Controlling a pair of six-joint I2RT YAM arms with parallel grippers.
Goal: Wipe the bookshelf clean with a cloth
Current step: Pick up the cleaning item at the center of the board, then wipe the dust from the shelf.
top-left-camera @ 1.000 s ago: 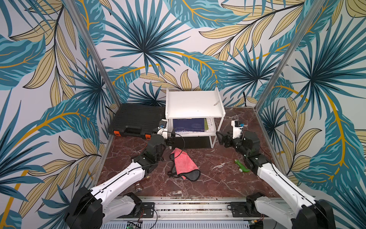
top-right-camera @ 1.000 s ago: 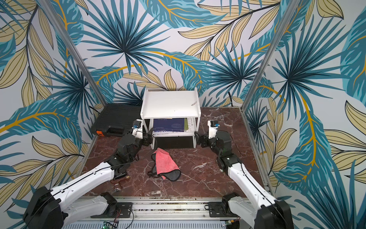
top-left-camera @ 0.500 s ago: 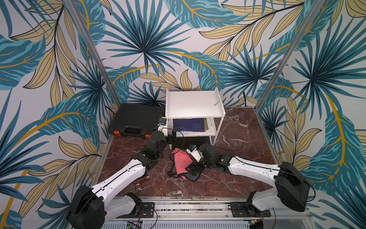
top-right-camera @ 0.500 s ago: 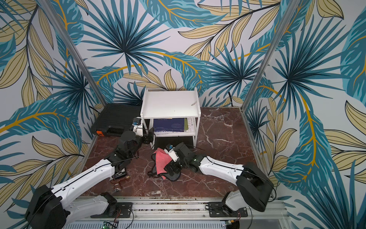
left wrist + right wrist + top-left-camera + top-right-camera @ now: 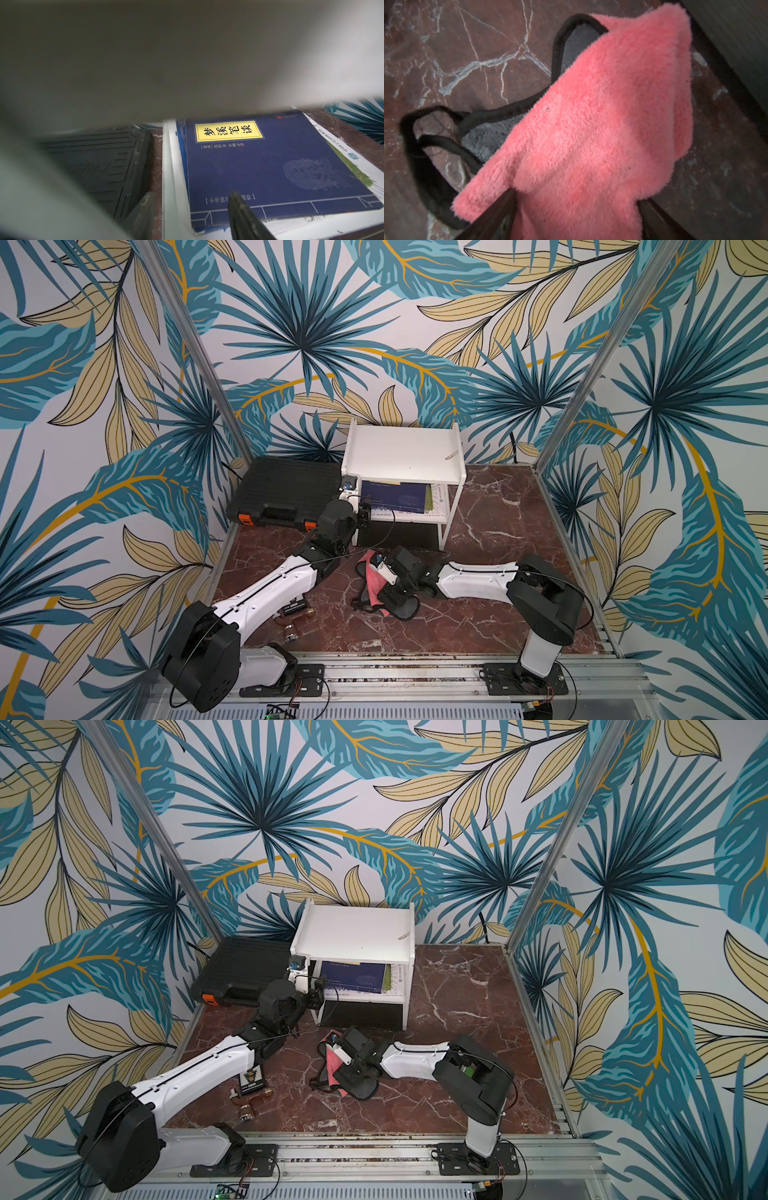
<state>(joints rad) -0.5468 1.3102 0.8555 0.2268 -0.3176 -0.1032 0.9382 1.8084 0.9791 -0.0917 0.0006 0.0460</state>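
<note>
The white bookshelf stands at the back of the table in both top views. The pink cloth, edged in black, lies crumpled on the marble in front of it. My right gripper is down on the cloth with its jaws wide. A pink fold fills the gap and touches both fingers. My left gripper is at the shelf's lower left front corner, open. Its fingers straddle the lower board's white edge.
A black case with orange latches lies left of the shelf. A blue book lies on the lower board over papers. A small pale object rests on the top board. Small brown parts lie by the left arm.
My right arm swung from beside the shelf's right leg down to the cloth and its jaws are narrowing on it. The cloth lies much as before. My left gripper edged up to the shelf corner.
</note>
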